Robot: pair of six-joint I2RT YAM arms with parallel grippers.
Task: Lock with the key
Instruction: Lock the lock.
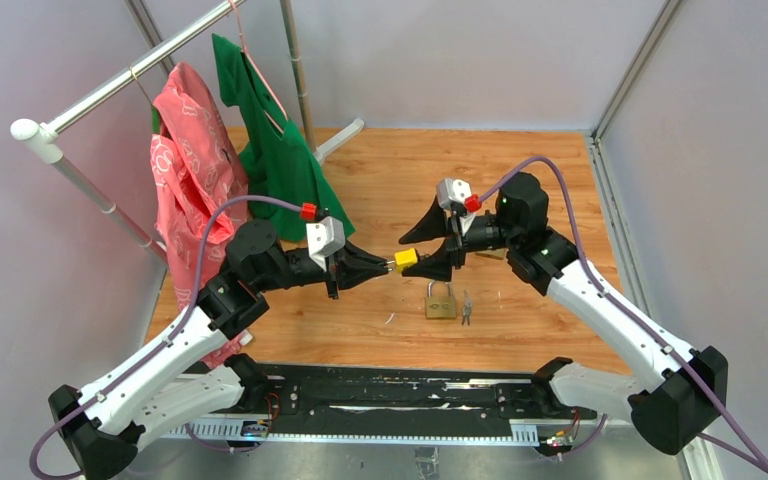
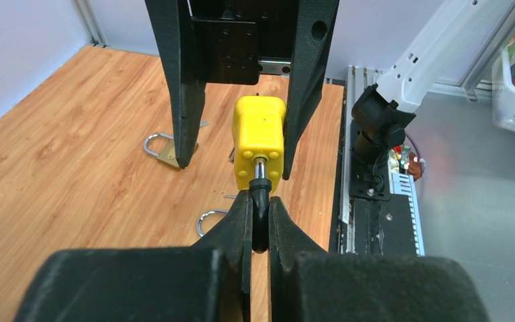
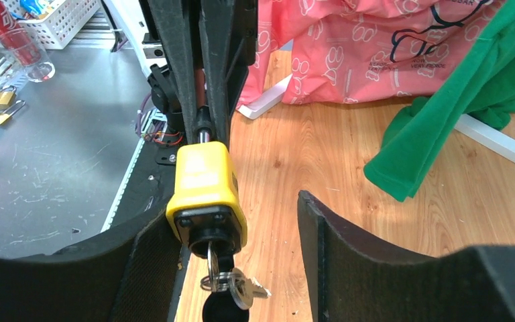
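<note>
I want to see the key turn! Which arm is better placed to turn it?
Right, probably. The right gripper is open and faces the key in the yellow lock; the left gripper is shut on the lock's other end, holding it.

**My tally around the grippers**

I count two grippers: left gripper (image 2: pixel 260 204) and right gripper (image 3: pixel 238 211). Three padlocks: yellow padlock (image 1: pixel 406 259) between them, brass padlock (image 1: pixel 441 303) below them, second brass padlock (image 2: pixel 166 155) behind the right one. Two key sets: hanging keys (image 3: pixel 231 285), loose keys (image 1: pixel 466 308). Two garments: pink garment (image 1: pixel 192 150), green garment (image 1: pixel 275 140).
</note>
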